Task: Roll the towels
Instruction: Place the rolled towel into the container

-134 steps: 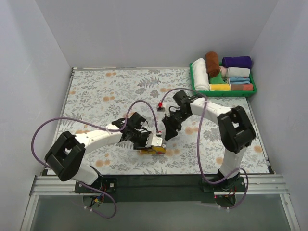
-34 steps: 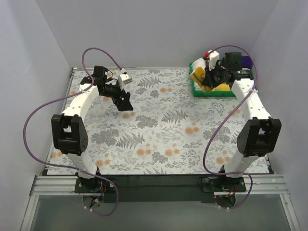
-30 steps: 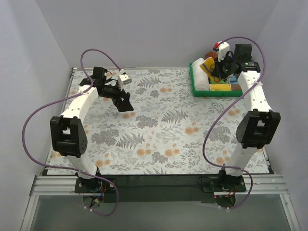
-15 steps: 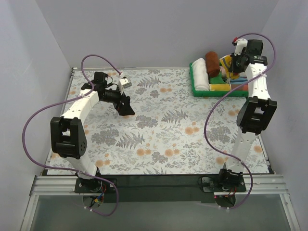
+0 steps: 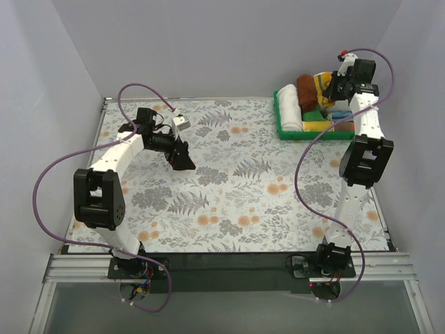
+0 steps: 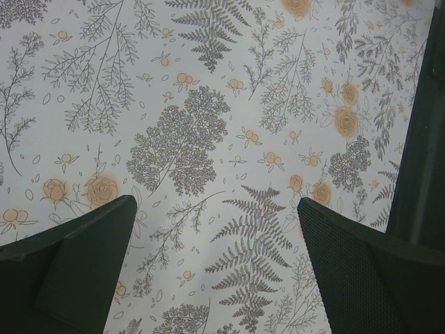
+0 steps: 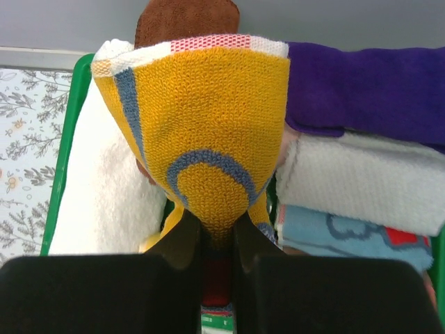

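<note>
My right gripper (image 5: 332, 88) (image 7: 217, 233) is shut on the mustard-yellow towel (image 5: 321, 83) (image 7: 208, 118), pinching its lower end. The rolled towel, with blue-grey arcs and a red-checked edge, hangs above the back of the green tray (image 5: 281, 128) (image 7: 67, 132). The rust-brown towel (image 5: 306, 90) (image 7: 186, 15) lies rolled in the tray just behind and left of it. My left gripper (image 5: 185, 161) (image 6: 215, 209) is open over the bare floral tablecloth at mid left, with nothing between its fingers (image 6: 76, 257).
The tray also holds a white roll (image 5: 288, 108) (image 7: 104, 188), a purple cloth (image 7: 361, 83), a folded white cloth (image 7: 361, 182) and a light blue one (image 7: 341, 233). Grey walls close in behind and right of the tray.
The right arm has carried the yellow towel from the middle of the tablecloth rightward and toward the back wall. The left gripper has moved back and slightly left, and opened.
</note>
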Motion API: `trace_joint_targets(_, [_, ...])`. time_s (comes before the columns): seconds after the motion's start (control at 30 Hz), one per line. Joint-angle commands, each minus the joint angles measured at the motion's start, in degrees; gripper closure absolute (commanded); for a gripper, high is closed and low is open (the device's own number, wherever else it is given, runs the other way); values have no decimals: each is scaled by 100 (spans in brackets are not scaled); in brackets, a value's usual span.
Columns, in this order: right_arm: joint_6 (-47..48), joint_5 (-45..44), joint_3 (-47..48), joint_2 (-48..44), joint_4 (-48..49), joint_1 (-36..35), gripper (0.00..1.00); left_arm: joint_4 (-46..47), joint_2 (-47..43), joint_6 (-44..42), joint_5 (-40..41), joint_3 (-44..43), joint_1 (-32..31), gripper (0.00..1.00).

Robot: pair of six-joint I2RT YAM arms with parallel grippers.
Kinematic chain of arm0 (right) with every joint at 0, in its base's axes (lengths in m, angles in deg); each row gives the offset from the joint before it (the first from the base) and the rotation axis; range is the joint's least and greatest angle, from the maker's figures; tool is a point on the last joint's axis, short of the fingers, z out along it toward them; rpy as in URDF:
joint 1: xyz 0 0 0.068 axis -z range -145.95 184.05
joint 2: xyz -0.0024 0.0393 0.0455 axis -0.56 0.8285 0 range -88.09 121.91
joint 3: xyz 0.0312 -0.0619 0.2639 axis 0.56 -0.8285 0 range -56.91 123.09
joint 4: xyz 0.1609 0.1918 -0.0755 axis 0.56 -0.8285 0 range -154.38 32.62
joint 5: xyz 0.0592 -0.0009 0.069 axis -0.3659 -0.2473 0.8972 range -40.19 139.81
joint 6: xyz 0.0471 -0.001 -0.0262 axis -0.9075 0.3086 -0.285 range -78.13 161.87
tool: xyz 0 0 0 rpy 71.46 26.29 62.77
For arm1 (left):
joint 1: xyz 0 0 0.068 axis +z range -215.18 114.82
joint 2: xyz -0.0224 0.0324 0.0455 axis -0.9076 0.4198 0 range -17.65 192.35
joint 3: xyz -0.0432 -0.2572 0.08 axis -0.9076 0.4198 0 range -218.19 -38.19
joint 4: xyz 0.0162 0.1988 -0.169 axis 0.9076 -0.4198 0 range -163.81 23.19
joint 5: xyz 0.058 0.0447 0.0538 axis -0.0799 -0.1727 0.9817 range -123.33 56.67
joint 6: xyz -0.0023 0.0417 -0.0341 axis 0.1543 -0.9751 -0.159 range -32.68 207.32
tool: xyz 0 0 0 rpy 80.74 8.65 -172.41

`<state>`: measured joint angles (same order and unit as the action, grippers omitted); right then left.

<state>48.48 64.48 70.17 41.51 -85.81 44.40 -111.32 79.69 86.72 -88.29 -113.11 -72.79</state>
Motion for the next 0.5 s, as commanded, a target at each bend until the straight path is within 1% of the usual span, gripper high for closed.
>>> trace_joint_targets(0.0, [-354, 369, 360, 223, 715, -15, 99, 83, -242, 25, -199, 56, -3, 2])
trace_joint_targets(0.1, [-371, 361, 352, 364, 1162, -15, 99, 153, -233, 25, -173, 135, -3, 2])
trace_joint_targets(0.3, [-459, 308, 343, 610, 1708, -15, 99, 215, -128, 201, -164, 144, -3, 2])
trace_joint_targets(0.47, [-573, 308, 317, 812, 1823, -15, 99, 241, -22, 175, -155, 135, -3, 2])
